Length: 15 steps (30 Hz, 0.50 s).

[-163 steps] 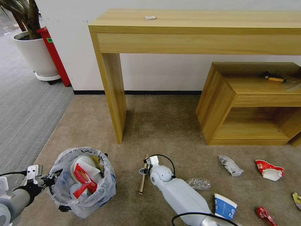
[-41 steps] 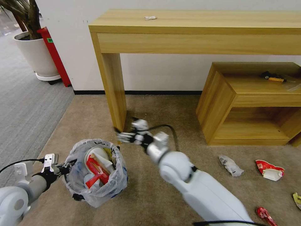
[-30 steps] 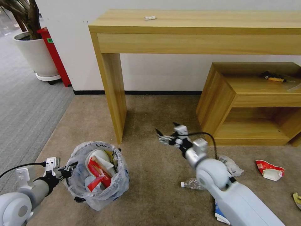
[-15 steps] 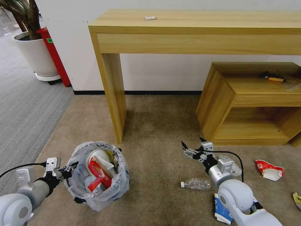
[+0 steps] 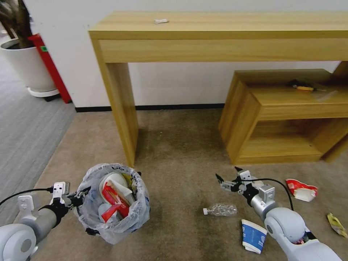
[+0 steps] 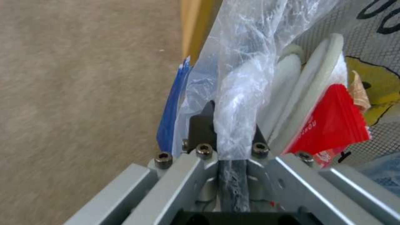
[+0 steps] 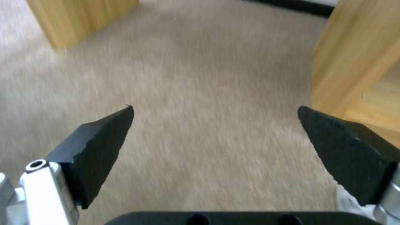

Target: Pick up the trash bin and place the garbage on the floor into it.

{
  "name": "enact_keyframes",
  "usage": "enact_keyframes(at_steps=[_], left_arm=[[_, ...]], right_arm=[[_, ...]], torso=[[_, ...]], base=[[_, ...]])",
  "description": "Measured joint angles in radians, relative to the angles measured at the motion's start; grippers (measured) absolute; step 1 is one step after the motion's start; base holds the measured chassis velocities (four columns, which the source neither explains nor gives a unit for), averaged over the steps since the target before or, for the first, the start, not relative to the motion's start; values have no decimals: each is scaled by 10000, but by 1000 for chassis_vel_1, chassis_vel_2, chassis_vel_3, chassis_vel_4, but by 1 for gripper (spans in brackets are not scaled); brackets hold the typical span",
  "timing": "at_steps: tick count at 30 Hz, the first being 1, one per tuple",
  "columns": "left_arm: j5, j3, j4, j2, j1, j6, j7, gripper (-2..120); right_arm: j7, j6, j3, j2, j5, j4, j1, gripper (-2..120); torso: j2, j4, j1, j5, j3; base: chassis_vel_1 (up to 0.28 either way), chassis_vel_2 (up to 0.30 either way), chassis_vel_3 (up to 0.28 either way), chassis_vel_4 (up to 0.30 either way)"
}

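Carpet fills my head view, beige-brown floor [image 5: 181, 145] running up to a wooden worktop [image 5: 217, 25] at the far wall. On the near left I see my left gripper [image 5: 78, 197] clenched on the bagged rim of the trash bin [image 5: 114, 206], which hangs tilted and already carries white slippers and a red wrapper. My right gripper [image 5: 228, 175] sits near right, well above the carpet, fingers spread wide with nothing between them. Just near of it lies the clear bottle [image 5: 219, 209], then the paper cup [image 5: 253, 235]. A red-and-white wrapper [image 5: 301, 188] and a yellow wrapper [image 5: 336, 224] lie farther right.
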Motion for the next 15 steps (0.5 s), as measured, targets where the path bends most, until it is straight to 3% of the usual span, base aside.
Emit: enact_keyframes(at_steps=[8, 15], left_arm=[[23, -121, 64, -126, 19, 0, 153, 0], [27, -245, -82, -297, 24, 0, 130, 0]], right_arm=[[-1432, 179, -1800, -745, -368, -1659, 1553, 100], [-2619, 122, -4184, -1029, -1313, -3185, 3339, 100]], torso=[[0, -1, 0, 1, 0], [0, 4, 1, 0, 0]], base=[[-95, -105, -87, -96], [-24, -17, -21, -21]])
